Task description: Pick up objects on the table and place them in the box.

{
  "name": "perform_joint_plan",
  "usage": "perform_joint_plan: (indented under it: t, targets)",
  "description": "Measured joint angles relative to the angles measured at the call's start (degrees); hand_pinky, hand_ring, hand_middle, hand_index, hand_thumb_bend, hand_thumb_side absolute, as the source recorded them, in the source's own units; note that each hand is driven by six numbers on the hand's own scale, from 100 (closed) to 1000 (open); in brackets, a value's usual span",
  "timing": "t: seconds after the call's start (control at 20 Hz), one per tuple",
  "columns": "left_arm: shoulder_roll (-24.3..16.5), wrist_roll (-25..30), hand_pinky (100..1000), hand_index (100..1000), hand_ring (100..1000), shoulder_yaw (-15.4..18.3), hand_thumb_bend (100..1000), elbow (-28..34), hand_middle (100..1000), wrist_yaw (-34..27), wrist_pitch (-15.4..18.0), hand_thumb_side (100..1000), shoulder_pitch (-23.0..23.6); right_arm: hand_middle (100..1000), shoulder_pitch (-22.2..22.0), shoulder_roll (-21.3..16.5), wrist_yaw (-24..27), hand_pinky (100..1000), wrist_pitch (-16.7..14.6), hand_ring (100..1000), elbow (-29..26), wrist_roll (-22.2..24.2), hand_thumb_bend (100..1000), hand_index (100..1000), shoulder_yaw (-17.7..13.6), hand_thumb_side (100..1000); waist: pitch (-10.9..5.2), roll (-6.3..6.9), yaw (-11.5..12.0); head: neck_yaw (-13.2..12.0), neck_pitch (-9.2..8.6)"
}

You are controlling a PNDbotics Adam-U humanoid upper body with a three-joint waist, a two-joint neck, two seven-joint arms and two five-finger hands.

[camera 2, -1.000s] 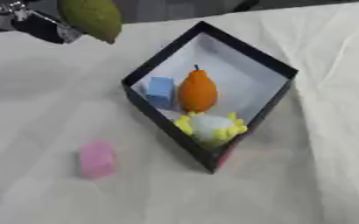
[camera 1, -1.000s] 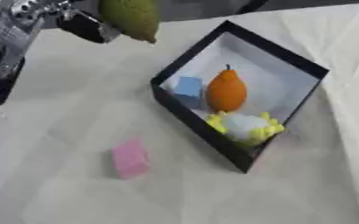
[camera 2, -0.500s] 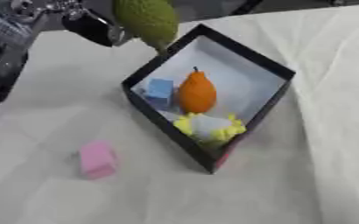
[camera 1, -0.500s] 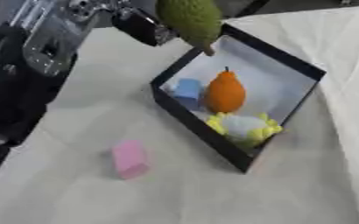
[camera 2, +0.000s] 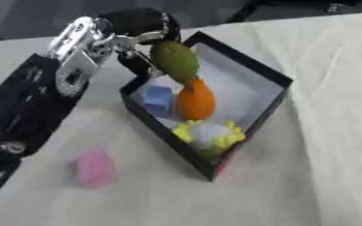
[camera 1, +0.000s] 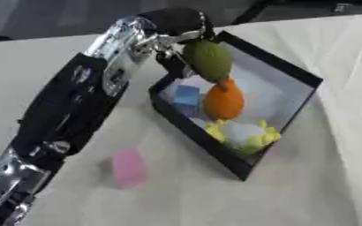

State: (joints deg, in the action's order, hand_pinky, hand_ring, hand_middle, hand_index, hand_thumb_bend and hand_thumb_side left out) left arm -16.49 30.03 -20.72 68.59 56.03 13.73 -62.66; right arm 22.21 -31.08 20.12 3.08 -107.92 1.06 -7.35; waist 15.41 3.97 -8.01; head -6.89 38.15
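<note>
Landmark: black-walled box with white floor [camera 1: 296,73], open at the top.
Box interior, near corner: occupied by yellow-and-white flower-shaped toy [camera 1: 242,134]; left corner: blue block, with orange pear-shaped fruit [camera 1: 224,100] beside it.
Box interior, far half: bare white floor, free.
Above box, left wall: blocked by left hand [camera 1: 168,37] holding green oval fruit [camera 1: 208,59].
Left of box: robot's left arm overhangs the cloth.
In front of box, left: pink block [camera 1: 128,167] on cloth.
Right of box: cloth-covered table [camera 1: 346,132], free.
</note>
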Motion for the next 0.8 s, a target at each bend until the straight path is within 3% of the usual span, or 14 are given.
perform_joint_plan:
  t: [0.1, 0.2, 0.25, 0.4, 0.5, 0.65, 0.8]
  targets:
    - [0.54, -0.62, 743, 645, 688, -0.09, 212, -1.27, 621, 0.95, 0.68, 100, 0.0, 827, 0.0, 0.0, 0.0, 911, 0.04, 743, 0.0, 0.04, 100, 917, 0.0, 523, 0.01, 0.0, -0.04, -0.01, -0.01]
    - [0.9, -0.9, 794, 778, 765, -0.35, 376, -1.87, 738, 1.18, 1.41, 236, 0.03, 827, 0.01, 0.0, 0.0, 911, 0.12, 743, 0.0, 0.12, 100, 917, 0.0, 523, 0.01, 0.0, -0.04, -0.01, -0.02]
    - [0.92, -0.85, 836, 873, 830, -0.49, 555, -1.89, 806, 1.15, 1.83, 396, 0.05, 827, 0.01, 0.0, 0.0, 911, 0.15, 742, 0.0, 0.15, 100, 917, 0.0, 523, 0.01, 0.02, -0.04, -0.01, -0.02]
    - [0.92, -0.4, 866, 901, 882, -0.71, 740, -1.39, 836, 0.62, 2.9, 507, 0.06, 826, 0.01, 0.0, 0.0, 911, 0.23, 742, 0.0, 0.22, 100, 917, 0.0, 523, 0.01, 0.02, 0.07, 0.0, -0.02]
    - [0.89, -0.15, 871, 900, 889, -0.7, 835, -0.4, 835, 0.29, 3.09, 528, 0.06, 826, 0.0, 0.0, 0.0, 911, 0.24, 742, 0.0, 0.22, 100, 917, 0.0, 523, 0.01, 0.02, 0.19, 0.01, -0.02]
    - [0.83, 0.76, 876, 905, 894, -0.7, 852, 1.1, 837, -0.43, 3.28, 536, 0.05, 825, 0.0, 0.0, 0.0, 911, 0.25, 742, 0.0, 0.17, 100, 917, -0.01, 523, 0.01, 0.02, 0.28, 0.04, 0.0]
    - [0.77, 2.23, 874, 901, 891, -0.7, 801, 2.0, 832, -1.72, 3.43, 530, 0.05, 824, -0.02, 0.0, 0.0, 911, 0.2, 741, 0.0, 0.1, 100, 916, -0.02, 524, 0.01, 0.02, 0.41, 0.1, 0.04]
